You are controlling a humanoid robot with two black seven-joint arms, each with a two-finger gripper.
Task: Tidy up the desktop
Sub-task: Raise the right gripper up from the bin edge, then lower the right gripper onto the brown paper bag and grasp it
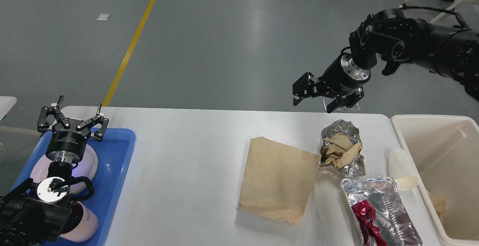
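The wide white smooth surface [194, 156] with rounded corners fills the near half of my view, its long axis running left to right and its far edge lying almost level across the picture. Behind it spreads a grey glossy floor [232, 36] with a yellow painted line [131, 46] slanting from the far middle down toward the surface's far left corner.

On the left end sits a blue plastic tray [116, 163] holding a pale round plate [89, 163] and, nearer, a white cup lying on its side [84, 225]. My left end effector [73, 120] hangs above that tray, its two fingers spread wide and holding nothing.

Right of centre lies a flat brown paper bag [277, 178], its long side running near to far. Just beside its far right corner is a crumpled ball of silver foil and brown paper [341, 149]. Nearer, at the right edge, rests a silver foil tray with red wrapper inside [381, 212]. A white flat piece [402, 165] lies close to a cream rectangular bin [441, 126] standing off the right end.

My right end effector [316, 98] hovers over the far right edge of the surface, above the foil ball, fingers apart and empty.
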